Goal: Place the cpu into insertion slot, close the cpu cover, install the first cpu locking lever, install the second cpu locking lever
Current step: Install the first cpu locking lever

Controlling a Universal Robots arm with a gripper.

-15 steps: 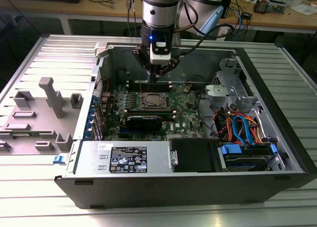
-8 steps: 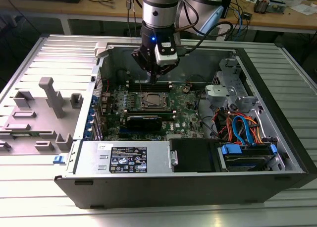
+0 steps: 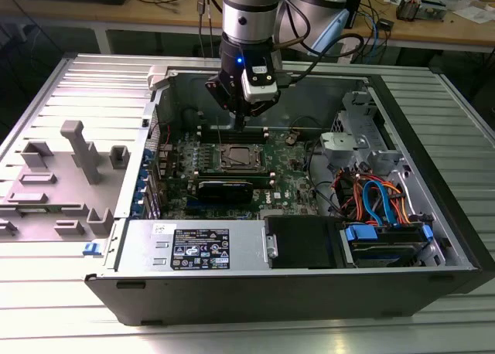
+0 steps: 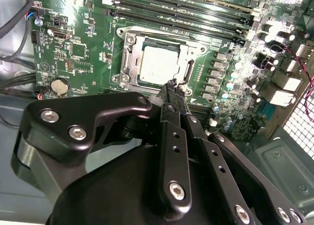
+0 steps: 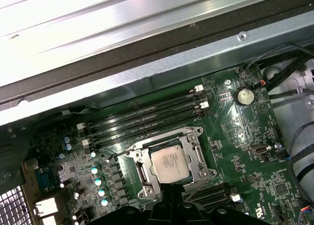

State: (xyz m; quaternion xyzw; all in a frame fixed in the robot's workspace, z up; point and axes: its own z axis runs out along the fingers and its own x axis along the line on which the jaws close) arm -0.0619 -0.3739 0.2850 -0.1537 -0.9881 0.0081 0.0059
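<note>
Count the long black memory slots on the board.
4 memory slots, side by side between the cpu and the case wall in the first wrist view; more lie on the other side of the cpu, partly hidden by the gripper.

Matt silvery metal cpu (image 4: 159, 63), shiny metal cpu cover (image 4: 129, 60), glossy green circuit board (image 4: 91, 18), matt black gripper (image 4: 172, 83)

The cpu (image 4: 158, 64) lies under the flat cpu cover (image 4: 130, 55), jaws together at its edge.

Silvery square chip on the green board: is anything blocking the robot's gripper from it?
Nothing visible does. The black gripper hovers beside the silvery-grey square cpu, which lies in its metal-rimmed socket.
</note>
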